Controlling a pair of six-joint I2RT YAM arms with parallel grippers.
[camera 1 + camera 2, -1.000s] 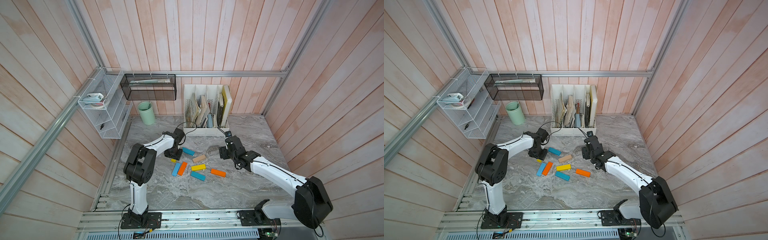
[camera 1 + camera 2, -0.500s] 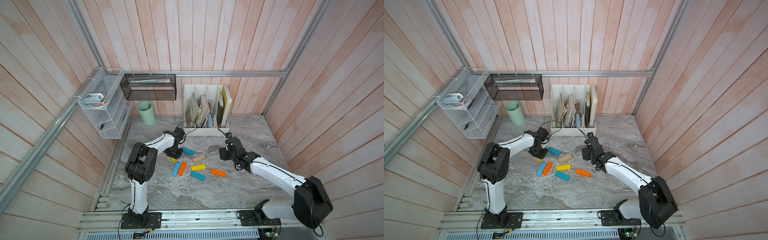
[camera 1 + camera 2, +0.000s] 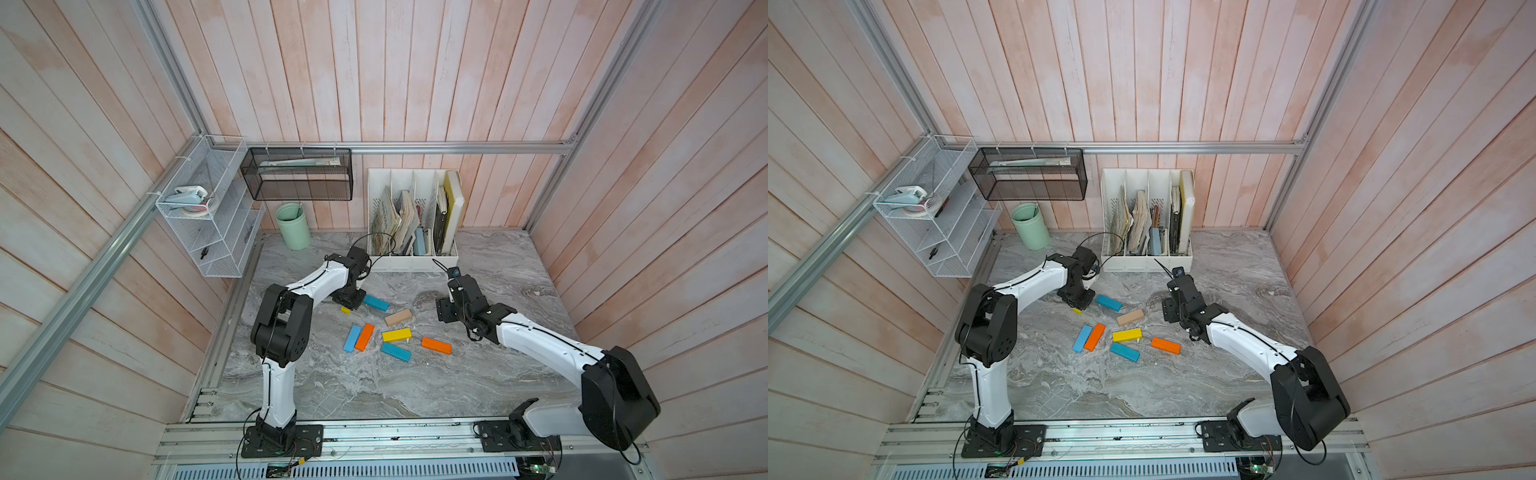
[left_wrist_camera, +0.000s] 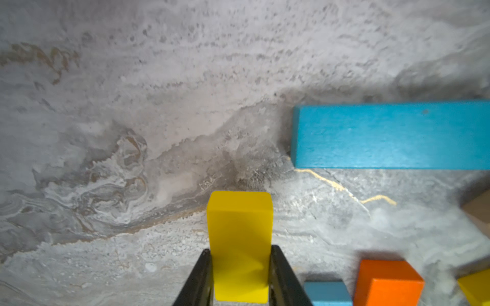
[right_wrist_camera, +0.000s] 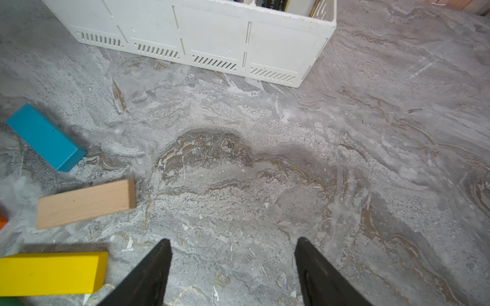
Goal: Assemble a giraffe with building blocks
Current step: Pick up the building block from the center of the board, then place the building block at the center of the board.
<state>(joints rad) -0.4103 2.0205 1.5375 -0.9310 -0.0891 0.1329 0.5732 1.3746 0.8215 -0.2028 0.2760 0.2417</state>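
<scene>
One yellow block (image 4: 240, 225) is now pinched by the left tool (image 4: 240, 251), whose jaws have just narrowed onto it, just left of the frame's centre in both top views. That looks like a first pick secured. Seven other building blocks (image 3: 397, 335) lie scattered mid-counter (image 3: 374, 386), unassembled. Right tool (image 5: 233, 240) hangs spread, empty. No writing is legible
</scene>
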